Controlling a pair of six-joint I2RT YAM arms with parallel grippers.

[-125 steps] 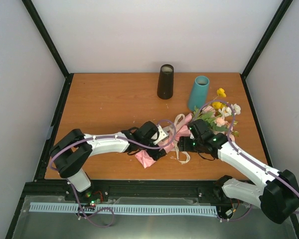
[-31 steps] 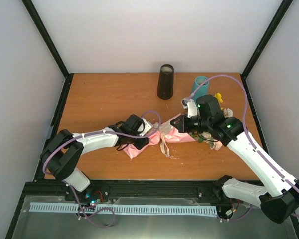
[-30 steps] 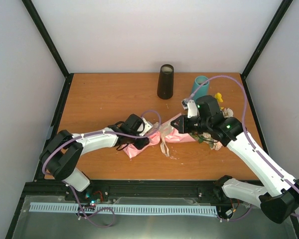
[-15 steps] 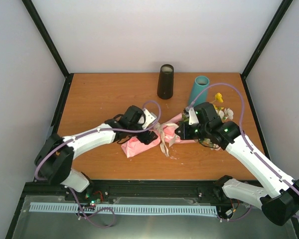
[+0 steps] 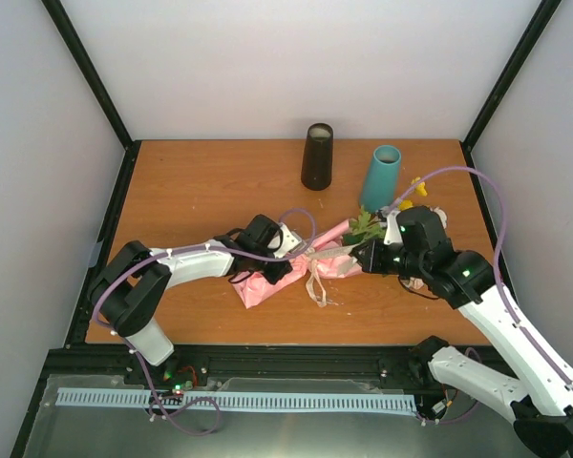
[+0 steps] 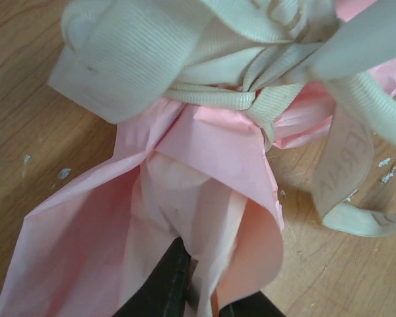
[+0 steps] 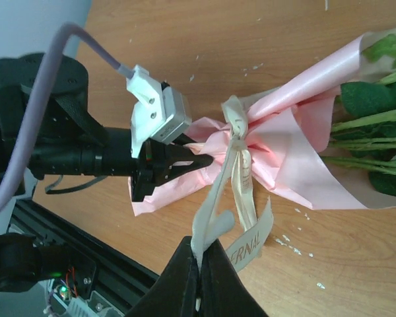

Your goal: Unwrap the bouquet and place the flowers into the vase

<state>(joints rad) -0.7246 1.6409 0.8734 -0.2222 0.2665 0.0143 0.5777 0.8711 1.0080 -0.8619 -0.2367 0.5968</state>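
Observation:
The bouquet [image 5: 329, 260] lies on the table, its pink paper [image 6: 211, 145] tied with a beige ribbon [image 6: 211, 99]. My left gripper [image 6: 208, 290] is shut on a fold at the paper's tail end, and the right wrist view shows its jaws [image 7: 198, 160] pinched on that pink paper [image 7: 297, 145]. My right gripper [image 7: 199, 264] is shut on a loop of the ribbon [image 7: 241, 172], which runs taut down to the knot. The flowers' green leaves [image 5: 365, 222] and a yellow blossom [image 5: 416, 186] stick out beside the teal vase [image 5: 382, 178], which stands upright.
A dark cylindrical vessel [image 5: 317, 156] stands at the back, left of the teal vase. The wooden table [image 5: 201, 191] is walled on three sides. A black frame rail [image 7: 53, 238] runs along its near edge, close below the bouquet.
My left gripper shifted to the left and shut on the pink paper. My right arm rose with the ribbon, and the leaves now show beside the vase.

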